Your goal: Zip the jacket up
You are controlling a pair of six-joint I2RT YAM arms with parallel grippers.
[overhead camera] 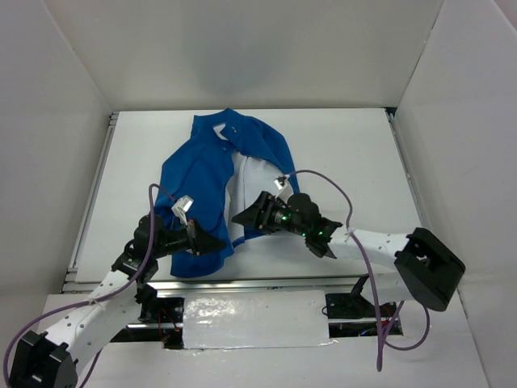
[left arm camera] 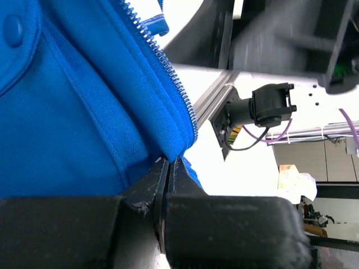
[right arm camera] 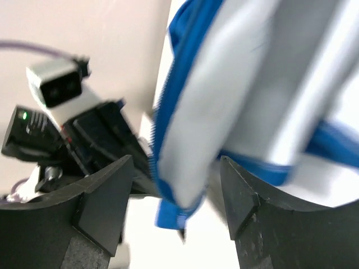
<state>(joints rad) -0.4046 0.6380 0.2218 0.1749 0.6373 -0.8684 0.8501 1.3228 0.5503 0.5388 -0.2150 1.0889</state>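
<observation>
The jacket (overhead camera: 198,178) lies open on the worktop (overhead camera: 355,153), reaching from its far edge toward the near-left corner. The left gripper (left arm camera: 168,163) is clamped tight on the hem below the zipper (left arm camera: 175,84) teeth. The right gripper (right arm camera: 175,168) is spread wide near the front flap the left one holds, gripping nothing. If it closes on loose lining rather than the zipper end, the halves probably won't mate, and a hard tug could slip the hem free.
</observation>
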